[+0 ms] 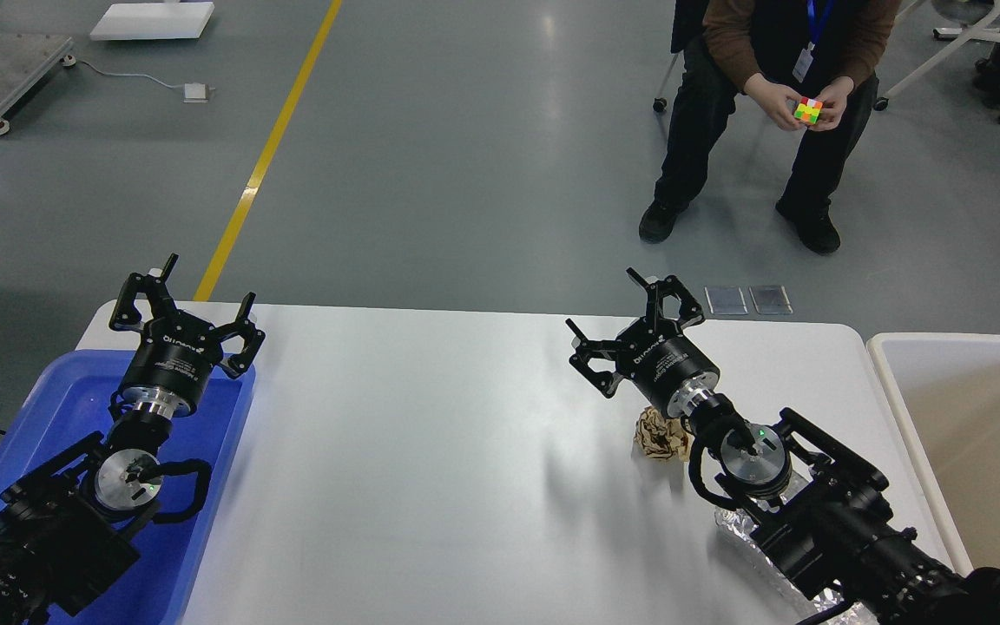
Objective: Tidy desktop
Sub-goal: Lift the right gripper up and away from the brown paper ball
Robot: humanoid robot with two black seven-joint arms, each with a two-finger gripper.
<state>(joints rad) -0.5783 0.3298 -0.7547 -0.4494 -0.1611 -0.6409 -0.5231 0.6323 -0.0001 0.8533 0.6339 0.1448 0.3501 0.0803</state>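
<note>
The white desktop [430, 451] fills the middle of the head view. My left gripper [183, 299] hangs open over the far end of the blue tray [222, 451], with nothing between its fingers. My right gripper [630, 317] is open and empty above the right half of the desktop. A crumpled brown paper ball [658, 436] lies on the desktop just under the right wrist, partly hidden by it. A crinkled piece of silver foil [739, 531] lies under the right forearm, mostly covered.
A cream-white bin with a beige inside [977, 434] stands off the desktop's right edge. A seated person [778, 52] beyond the table holds a colourful cube [808, 110]. A yellow floor line [266, 156] runs past the far left corner.
</note>
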